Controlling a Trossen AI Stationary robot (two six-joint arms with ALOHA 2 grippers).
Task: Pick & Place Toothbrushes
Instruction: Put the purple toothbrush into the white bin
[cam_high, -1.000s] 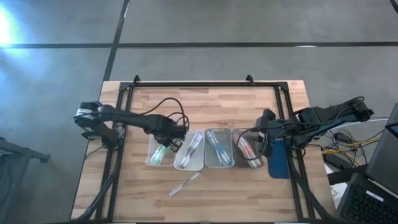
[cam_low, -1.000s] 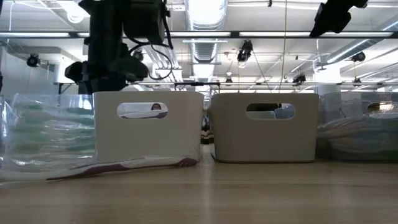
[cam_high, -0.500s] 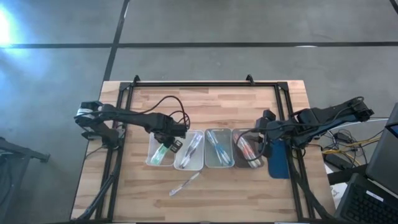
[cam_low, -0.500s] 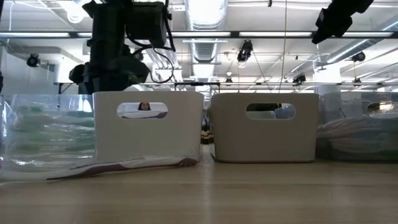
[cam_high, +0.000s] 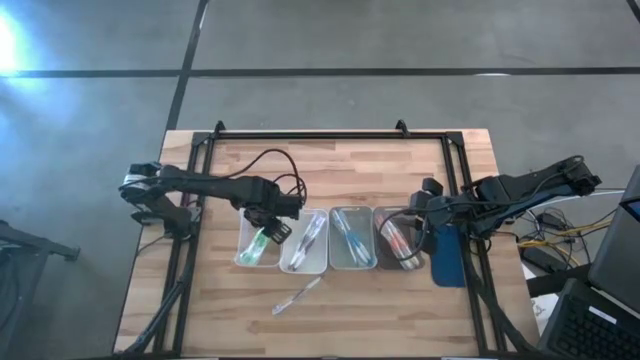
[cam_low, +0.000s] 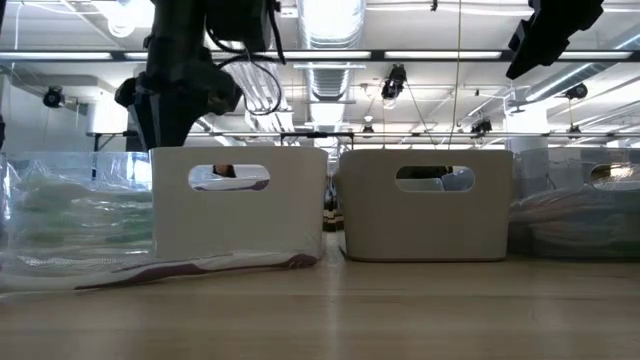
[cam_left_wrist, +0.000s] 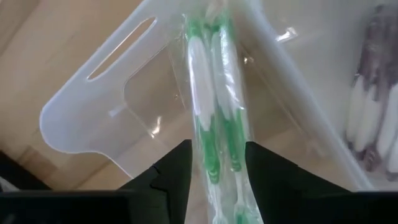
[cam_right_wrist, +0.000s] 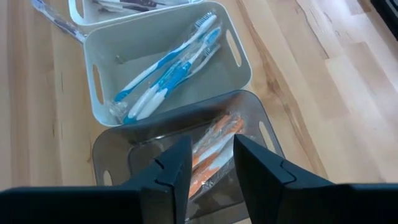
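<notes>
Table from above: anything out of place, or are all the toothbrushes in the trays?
One stray: a purple-accented wrapped toothbrush lies loose and slanted on the bare table, just in front of the white tray. The other brushes in view sit inside the four trays. Nothing looks spilled or broken.

Light wooden butcher-block table (cam_high: 340, 170), black frame rails along its edges, four small trays (cam_high: 327, 240) in a row across the middle, one wrapped toothbrush (cam_high: 297, 296) loose on the wood before them, blue pad (cam_high: 447, 255) at right edge
</notes>
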